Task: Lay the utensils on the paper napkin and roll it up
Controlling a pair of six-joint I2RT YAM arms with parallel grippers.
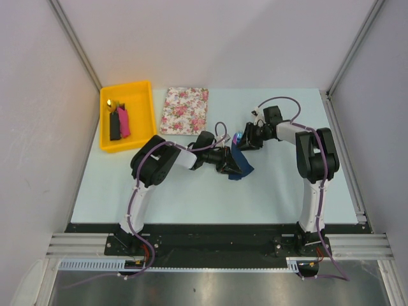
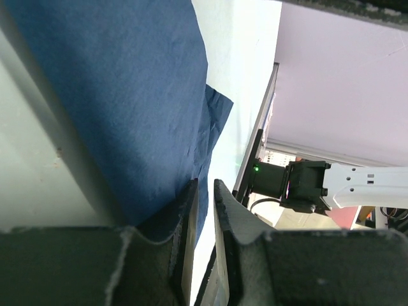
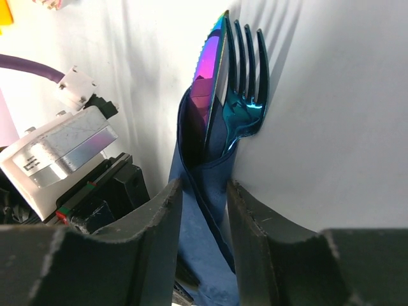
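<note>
Soft navy paper napkin (image 1: 242, 164) is held mid-table between both grippers.
Left gripper (image 2: 205, 188) is pinched on its thin creased edge; right gripper (image 3: 204, 188) is clamped on the roll, glossy iridescent utensils (image 3: 220, 89) protruding. Yellow tray (image 1: 141, 121) and floral mat (image 1: 185, 109) are set well behind.

You see the napkin (image 2: 127, 95) spread above and left of the left gripper (image 2: 205, 194), its edge pinched in the narrow gap between the jaws; the right arm (image 2: 306, 185) sits right of them.

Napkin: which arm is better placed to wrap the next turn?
Left, probably: the left gripper pinches the napkin by its loose sheet, free to carry over. The right gripper holds the wrapped end by fork and knife.
</note>
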